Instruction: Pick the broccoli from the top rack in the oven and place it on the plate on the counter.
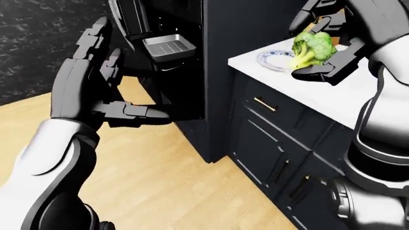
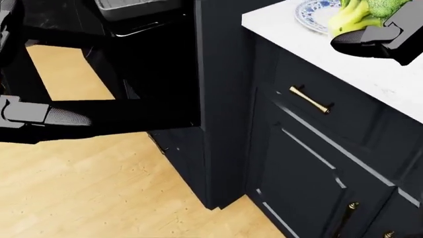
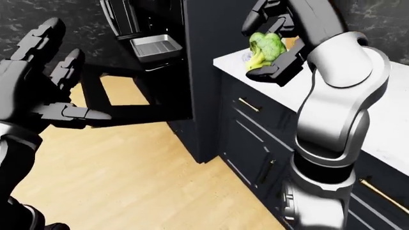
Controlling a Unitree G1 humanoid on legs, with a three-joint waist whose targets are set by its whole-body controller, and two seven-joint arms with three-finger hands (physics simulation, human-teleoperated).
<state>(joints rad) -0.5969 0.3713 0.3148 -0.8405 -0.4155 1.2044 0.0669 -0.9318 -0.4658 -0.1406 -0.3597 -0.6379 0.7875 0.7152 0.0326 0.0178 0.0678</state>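
White counter (image 1: pixel 332 93), one plate (image 1: pixel 274 59), one broccoli (image 1: pixel 311 48) in right-hand fingers (image 1: pixel 318 73)

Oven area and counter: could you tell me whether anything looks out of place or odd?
Only the black oven door hangs open with a grey metal tray sticking out. The green broccoli is held in the right hand beside the blue-patterned plate, nothing spilled.

green broccoli (image 1: pixel 311 47), blue-patterned plate (image 1: pixel 272 58), white counter (image 1: pixel 332 96).
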